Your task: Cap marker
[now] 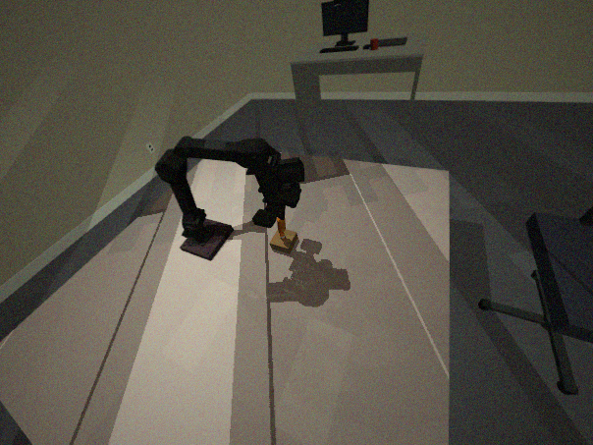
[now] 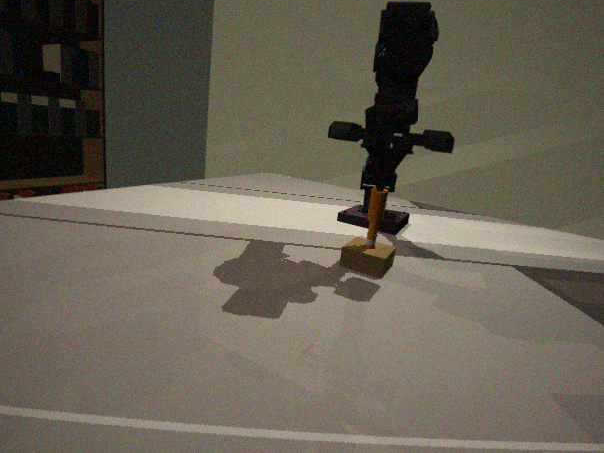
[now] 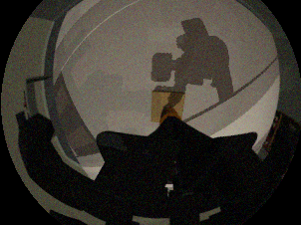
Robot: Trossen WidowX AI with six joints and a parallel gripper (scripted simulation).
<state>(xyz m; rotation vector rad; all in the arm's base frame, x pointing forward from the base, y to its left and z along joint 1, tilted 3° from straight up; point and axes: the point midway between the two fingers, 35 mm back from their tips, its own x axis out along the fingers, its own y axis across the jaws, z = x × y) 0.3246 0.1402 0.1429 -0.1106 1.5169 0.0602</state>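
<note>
The holder block (image 1: 278, 245) (image 2: 361, 259) (image 3: 158, 104) is tan and sits on the table. The orange marker (image 2: 372, 230) stands in it, leaning slightly in the exterior view, with a pale band at its foot. The wider orange cap (image 1: 280, 224) (image 2: 377, 203) is on its upper end; how fully it is seated cannot be told. My gripper (image 1: 281, 217) (image 2: 379, 187) (image 3: 170, 119) is shut, with nothing seen between its fingers. It points down, its tips at the top of the cap, touching or nearly so. The fingers hide most of the cap and marker in the wrist view.
The arm's dark base plate (image 1: 213, 248) (image 2: 347, 216) is on the table, behind the holder block in the exterior view. The arm's shadow falls beside the block. A desk with a monitor (image 1: 345, 16), a chair (image 1: 559, 266) and a bookshelf (image 2: 50, 84) stand away from the arm.
</note>
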